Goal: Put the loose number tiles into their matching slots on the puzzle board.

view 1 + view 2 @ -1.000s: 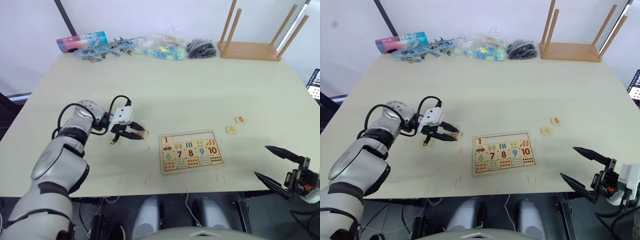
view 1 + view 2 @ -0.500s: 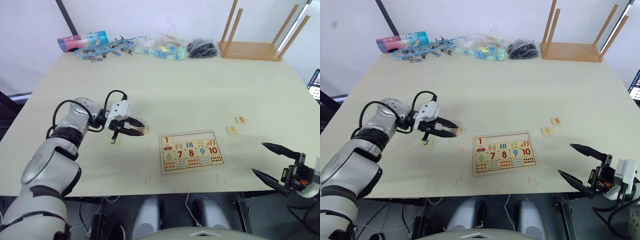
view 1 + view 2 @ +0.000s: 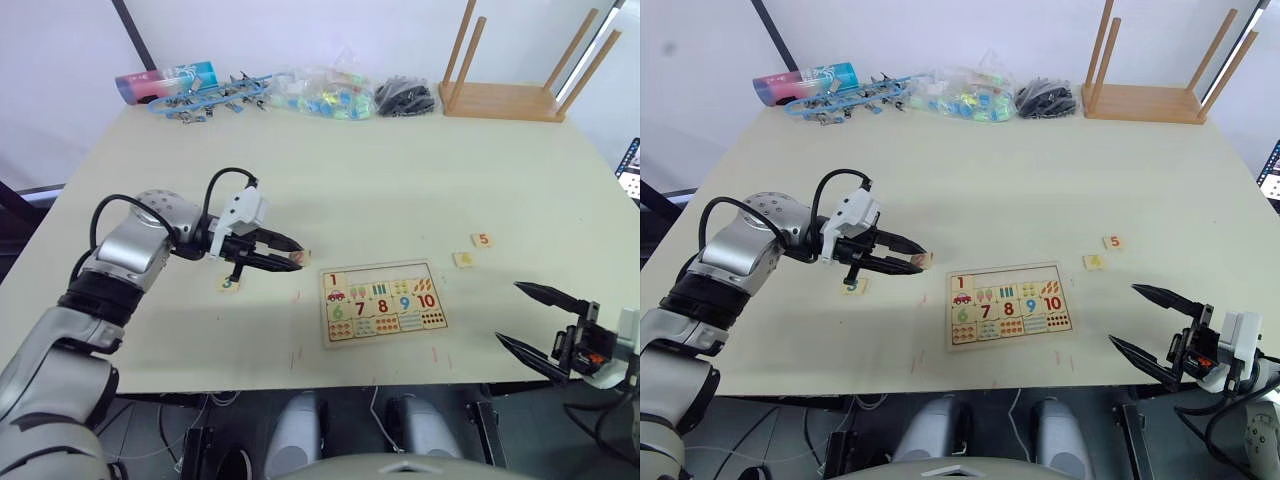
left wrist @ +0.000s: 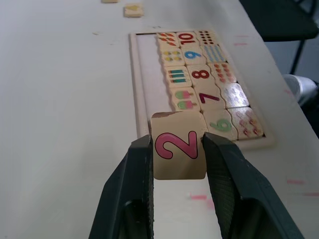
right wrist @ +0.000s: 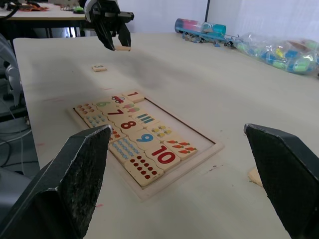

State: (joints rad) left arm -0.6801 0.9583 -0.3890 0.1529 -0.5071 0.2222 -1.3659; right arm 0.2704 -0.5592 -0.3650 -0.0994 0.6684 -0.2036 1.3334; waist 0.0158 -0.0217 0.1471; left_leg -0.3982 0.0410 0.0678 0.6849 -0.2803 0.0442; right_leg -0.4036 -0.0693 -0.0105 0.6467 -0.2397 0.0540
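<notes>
Left gripper (image 4: 178,149) clamped on tile 2 (image 4: 178,151), held above table (image 3: 400,180) just left of puzzle board (image 3: 384,301). Right gripper (image 3: 1148,319) spread wide, empty, at table's near right edge. Board top row: tile 1 (image 3: 332,280) seated, four slots (image 4: 149,74) bare. Three loose tiles on table: tile 3 (image 3: 229,283) left of board; tile 4 (image 3: 462,259), tile 5 (image 3: 482,240) right of board.
</notes>
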